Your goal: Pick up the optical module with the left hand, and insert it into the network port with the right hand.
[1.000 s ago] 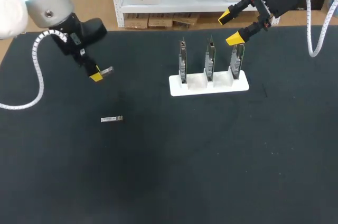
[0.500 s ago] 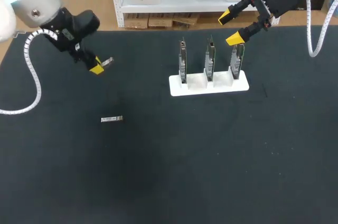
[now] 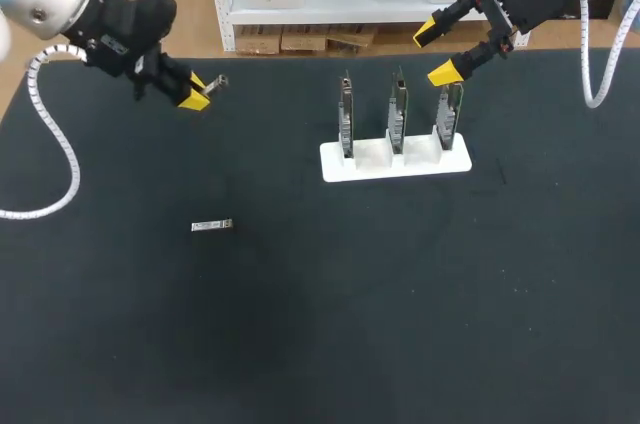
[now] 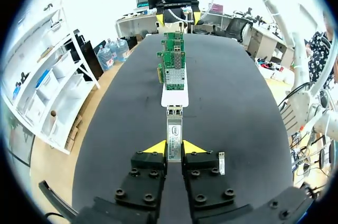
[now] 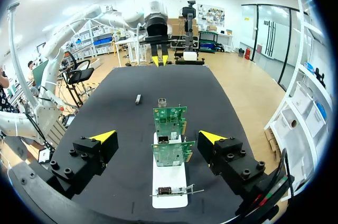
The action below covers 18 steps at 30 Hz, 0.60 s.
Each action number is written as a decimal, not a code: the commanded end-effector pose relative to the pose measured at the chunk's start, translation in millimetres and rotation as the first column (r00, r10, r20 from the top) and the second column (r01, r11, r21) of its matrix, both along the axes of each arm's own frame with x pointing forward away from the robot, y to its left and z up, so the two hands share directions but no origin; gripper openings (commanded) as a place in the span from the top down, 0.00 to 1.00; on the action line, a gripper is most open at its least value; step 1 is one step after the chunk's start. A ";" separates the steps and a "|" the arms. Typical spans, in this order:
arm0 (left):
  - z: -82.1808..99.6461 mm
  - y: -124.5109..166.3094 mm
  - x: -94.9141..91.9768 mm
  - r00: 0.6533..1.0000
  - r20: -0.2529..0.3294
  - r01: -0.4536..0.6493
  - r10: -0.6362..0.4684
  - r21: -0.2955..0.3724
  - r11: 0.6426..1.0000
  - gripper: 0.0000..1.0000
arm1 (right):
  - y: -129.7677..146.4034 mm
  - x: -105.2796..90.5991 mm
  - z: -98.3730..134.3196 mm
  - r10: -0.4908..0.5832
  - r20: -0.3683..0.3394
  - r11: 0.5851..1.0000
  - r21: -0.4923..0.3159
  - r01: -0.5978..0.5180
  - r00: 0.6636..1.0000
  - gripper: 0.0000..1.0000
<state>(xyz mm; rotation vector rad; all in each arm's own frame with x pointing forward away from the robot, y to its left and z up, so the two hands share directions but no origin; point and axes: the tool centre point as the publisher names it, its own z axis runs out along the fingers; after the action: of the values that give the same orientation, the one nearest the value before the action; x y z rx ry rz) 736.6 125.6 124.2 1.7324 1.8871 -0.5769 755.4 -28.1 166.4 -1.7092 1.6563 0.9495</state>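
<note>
My left gripper (image 3: 195, 95) hangs over the far left of the black table, shut on a slim silver optical module (image 3: 212, 83) that sticks out ahead of its yellow tips. In the left wrist view that module (image 4: 174, 133) lies pinched between the fingers of the left gripper (image 4: 175, 148) and points at the row of green network cards (image 4: 174, 70). My right gripper (image 3: 434, 54) is open above the rightmost card (image 3: 449, 110). From the right wrist, the right gripper (image 5: 157, 137) straddles the cards (image 5: 170, 120) without touching them.
The white holder (image 3: 372, 157) carries three upright cards. A second optical module (image 3: 211, 226) lies flat on the mat at the left middle, also seen beside the left gripper (image 4: 222, 161) and ahead of the cards (image 5: 138, 99).
My left arm has carried the held module up and back toward the table's far left edge. The right arm has kept still.
</note>
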 end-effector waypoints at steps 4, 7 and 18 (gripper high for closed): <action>-1.1 0.9 -1.2 1.000 0.005 0.000 0.000 -0.007 1.000 1.00 | -0.1 -1.7 0.0 -0.003 0.003 1.000 0.000 0.003 1.000 0.00; -2.1 1.6 -2.5 1.000 0.007 -0.008 0.008 -0.031 1.000 1.00 | -0.1 -1.7 0.0 -0.003 0.003 1.000 0.000 0.003 1.000 0.00; 45.3 -77.6 44.6 0.954 0.194 0.249 -0.230 -0.081 0.965 1.00 | -0.1 -1.7 0.0 -0.003 0.003 1.000 0.000 0.003 1.000 0.00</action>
<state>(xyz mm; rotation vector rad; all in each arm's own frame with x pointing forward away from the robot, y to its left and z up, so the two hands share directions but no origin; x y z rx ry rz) 755.5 66.2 164.0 1.8288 1.5445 -0.5384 755.4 -28.1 166.4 -1.7090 1.6564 0.9495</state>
